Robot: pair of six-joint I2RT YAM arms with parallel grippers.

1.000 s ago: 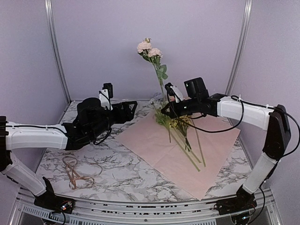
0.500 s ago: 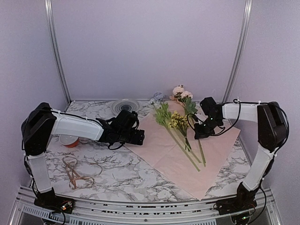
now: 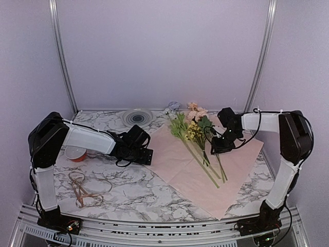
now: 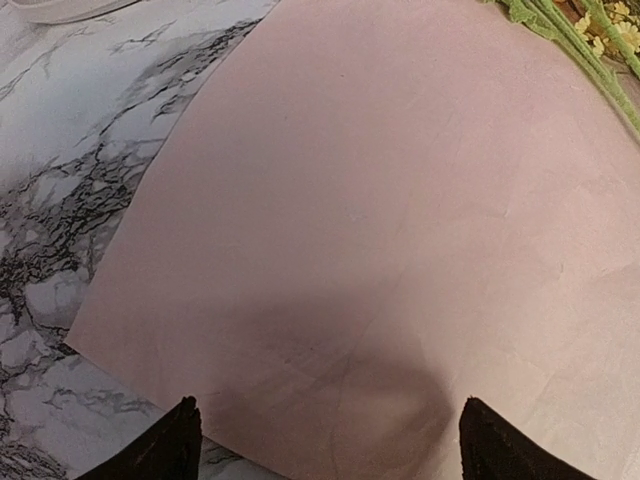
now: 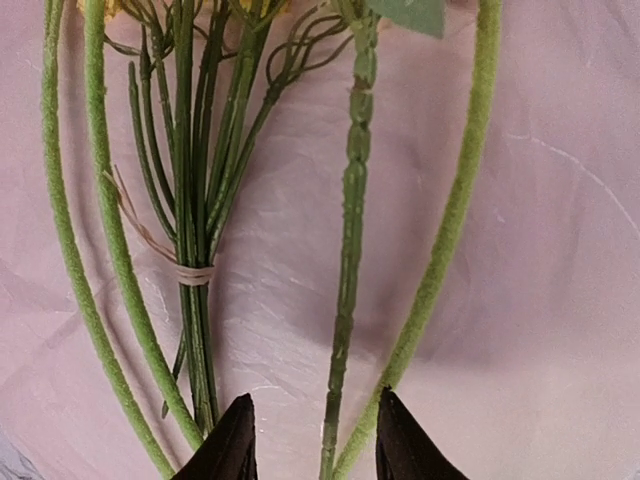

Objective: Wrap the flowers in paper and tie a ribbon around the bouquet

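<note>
The flowers (image 3: pixel 193 128) lie across the pink paper (image 3: pixel 231 180), blooms toward the back wall and green stems (image 5: pixel 350 250) pointing to the front right. My right gripper (image 3: pixel 216 149) is low over the stems, open. In the right wrist view one thin stem runs loose between its jaws (image 5: pixel 312 420), and a thicker fuzzy stem passes by the right fingertip. My left gripper (image 3: pixel 148 154) hovers open and wide at the paper's left corner, with only paper (image 4: pixel 400 200) between its tips (image 4: pixel 327 425). The tan ribbon (image 3: pixel 85 188) lies curled at the front left.
An orange-red bowl (image 3: pixel 76 153) sits by my left forearm. A round ribbed plate (image 3: pixel 137 117) stands at the back by the wall. The marble tabletop (image 3: pixel 139 190) is walled at the back and both sides.
My right arm brought the pink-bloomed flower down from upright onto the paper beside the others, and its jaws came apart. My left arm swung down to the paper's left corner.
</note>
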